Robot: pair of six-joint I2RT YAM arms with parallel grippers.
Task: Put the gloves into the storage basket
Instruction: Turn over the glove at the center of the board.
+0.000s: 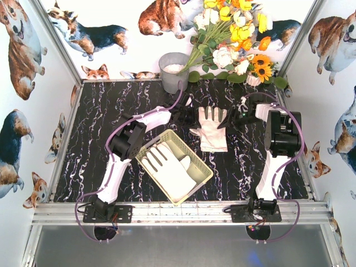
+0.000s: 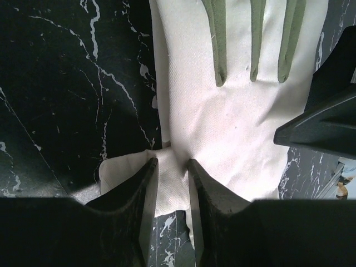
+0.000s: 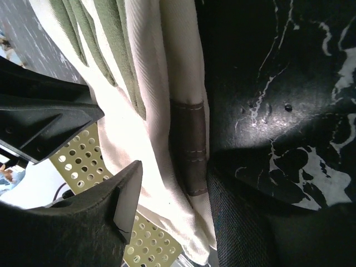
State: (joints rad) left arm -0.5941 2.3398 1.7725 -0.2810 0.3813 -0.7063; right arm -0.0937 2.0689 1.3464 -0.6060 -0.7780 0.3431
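The storage basket (image 1: 192,151) holds gloves (image 1: 167,169) (another glove (image 1: 212,132) outside).

The left arm (image 1: 119,167) rises from its base at the near edge, bends at a dark elbow, and sends its white forearm low, to the right and away. The left gripper (image 1: 182,115) points right. In its wrist view its fingers (image 2: 139,189) stand nearly together, pinching a fold of a glove (image 2: 233,122). The right arm (image 1: 272,167) stands straighter and folds over at the top, so the right gripper (image 1: 235,119) points left, facing the other gripper. Its fingers (image 3: 119,211) sit wider apart, with the glove's edge filling the gap and touching both.
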